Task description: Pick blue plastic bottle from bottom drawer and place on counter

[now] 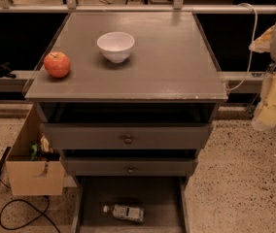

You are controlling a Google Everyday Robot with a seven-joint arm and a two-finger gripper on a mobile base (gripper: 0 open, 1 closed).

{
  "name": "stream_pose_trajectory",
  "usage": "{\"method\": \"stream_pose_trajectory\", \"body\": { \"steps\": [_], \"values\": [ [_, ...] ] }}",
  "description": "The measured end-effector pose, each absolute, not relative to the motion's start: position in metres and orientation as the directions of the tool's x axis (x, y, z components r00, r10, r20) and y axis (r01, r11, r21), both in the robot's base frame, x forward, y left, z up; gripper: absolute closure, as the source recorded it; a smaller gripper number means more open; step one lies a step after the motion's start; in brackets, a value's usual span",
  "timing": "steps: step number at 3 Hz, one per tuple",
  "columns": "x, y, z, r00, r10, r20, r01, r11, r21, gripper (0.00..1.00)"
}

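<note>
The bottom drawer (143, 194) is standing pulled out at the foot of the cabinet. It is holding one thing: the blue plastic bottle (125, 212), which is lying on its side on the drawer floor, near the front, with its white cap pointing left. Nothing is touching the bottle.

Above it, two upper drawers are sitting one over the other, the higher drawer (172, 136) and the lower drawer (162, 167), each showing one round knob at its middle and a dark gap above its front. That is making three drawers in all.

On the counter (167, 67), one white bowl (115, 46) is standing upright toward the back left, and one red apple (57, 64) is resting near the left edge, apart from the bowl.

One cardboard box (31, 176) is sitting on the floor just left of the cabinet, holding a few small items that are too unclear to name.

The tool (272, 106) is showing as a pale shape at the right edge of the view, off to the side of the counter and well apart from the bottle. It is fully open, and it is not showing any object in its hold.
</note>
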State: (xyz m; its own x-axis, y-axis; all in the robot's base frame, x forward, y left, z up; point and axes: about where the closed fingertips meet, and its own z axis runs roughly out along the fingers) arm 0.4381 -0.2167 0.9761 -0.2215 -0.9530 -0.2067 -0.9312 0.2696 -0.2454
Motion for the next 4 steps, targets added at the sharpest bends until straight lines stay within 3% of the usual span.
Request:
{"method": "stream_pose_trajectory", "body": {
  "steps": [2,4],
  "values": [
    [0.440,-0.216,0.976,-0.228,-0.946,-0.231,-0.927,0.283,-0.244,0.00],
    [0.429,-0.187,0.934,-0.187,-0.860,-0.474,-0.937,0.301,-0.177,0.00]
  ]
}}
